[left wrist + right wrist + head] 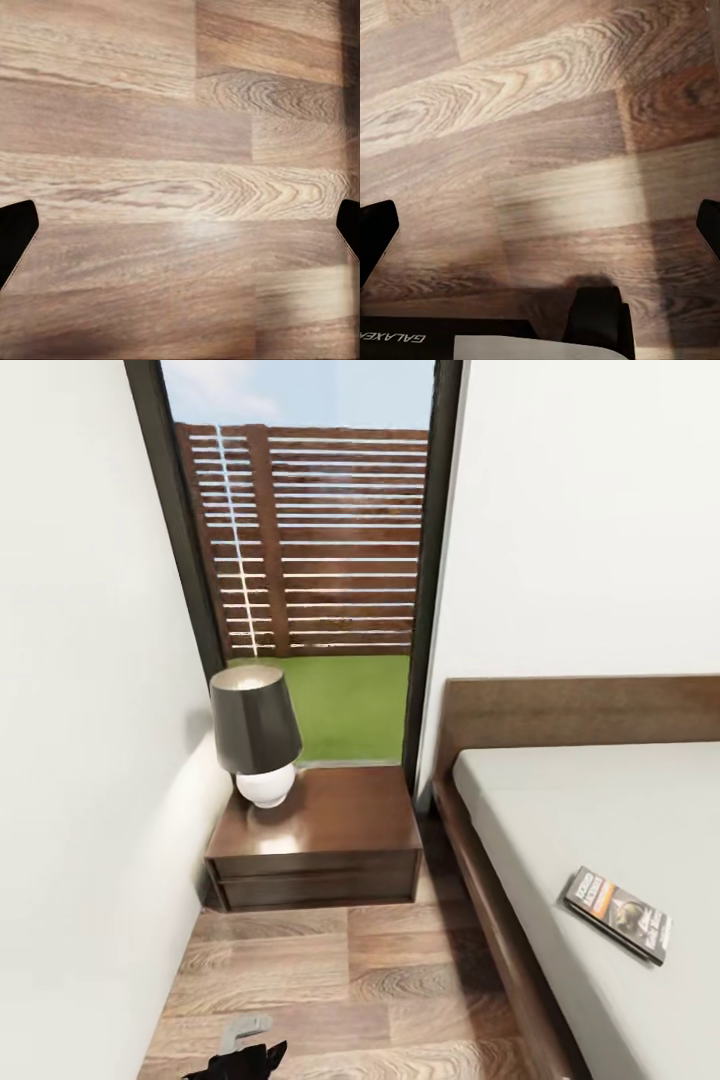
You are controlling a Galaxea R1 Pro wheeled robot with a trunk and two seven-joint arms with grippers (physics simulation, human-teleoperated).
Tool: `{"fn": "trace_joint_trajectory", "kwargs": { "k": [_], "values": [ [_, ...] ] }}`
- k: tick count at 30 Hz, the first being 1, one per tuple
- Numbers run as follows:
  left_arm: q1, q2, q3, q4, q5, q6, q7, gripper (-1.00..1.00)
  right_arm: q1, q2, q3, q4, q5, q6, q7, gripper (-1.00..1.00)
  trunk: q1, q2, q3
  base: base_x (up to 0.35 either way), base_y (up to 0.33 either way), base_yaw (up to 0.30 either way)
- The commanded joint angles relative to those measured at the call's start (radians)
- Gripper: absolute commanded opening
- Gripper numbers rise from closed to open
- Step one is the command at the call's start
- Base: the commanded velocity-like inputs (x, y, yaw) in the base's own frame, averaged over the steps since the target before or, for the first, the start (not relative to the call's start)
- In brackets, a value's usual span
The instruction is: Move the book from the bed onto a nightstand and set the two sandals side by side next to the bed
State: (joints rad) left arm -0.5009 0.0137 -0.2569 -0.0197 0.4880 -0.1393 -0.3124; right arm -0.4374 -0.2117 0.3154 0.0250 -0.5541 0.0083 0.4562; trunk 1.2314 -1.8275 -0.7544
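The book, a thin dark paperback with an orange band, lies flat on the off-white mattress of the bed, near its left edge at the right of the head view. The nightstand, dark reddish-brown, stands in the corner left of the headboard. My left gripper hangs open over bare wood floor, with nothing between its black fingertips. My right gripper is also open above the floor, holding nothing. A piece of my left arm shows at the bottom of the head view. The sandals are out of view.
A lamp with a dark shade and white base takes the nightstand's left half. Behind it a tall glass door looks onto grass and a slatted fence. A narrow floor strip runs between the white wall and the bed frame. My own base shows.
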Motion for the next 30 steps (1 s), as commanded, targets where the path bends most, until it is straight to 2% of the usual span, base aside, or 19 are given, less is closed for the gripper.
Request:
{"fn": "trace_joint_trajectory", "kwargs": {
  "k": [1, 22, 30],
  "values": [
    [-0.001, 0.000, -0.008, 0.001, 0.009, -0.003, -0.004, 1.00, -0.001, 0.000, 0.007, 0.002, -0.010, 0.001, 0.006, 1.00, 0.000, 0.000, -0.001, 0.332, 0.000, 0.000],
    [-0.001, 0.000, -0.008, 0.001, 0.009, -0.003, -0.004, 1.00, -0.001, 0.000, 0.007, 0.003, -0.010, 0.001, 0.006, 1.00, 0.000, 0.000, -0.001, 0.326, 0.000, 0.000],
    [-0.001, 0.000, -0.008, 0.001, 0.009, -0.003, -0.004, 1.00, -0.001, 0.000, 0.007, 0.003, -0.010, 0.001, 0.006, 1.00, 0.000, 0.000, -0.001, 0.087, 0.000, 0.000]
  ]
}}
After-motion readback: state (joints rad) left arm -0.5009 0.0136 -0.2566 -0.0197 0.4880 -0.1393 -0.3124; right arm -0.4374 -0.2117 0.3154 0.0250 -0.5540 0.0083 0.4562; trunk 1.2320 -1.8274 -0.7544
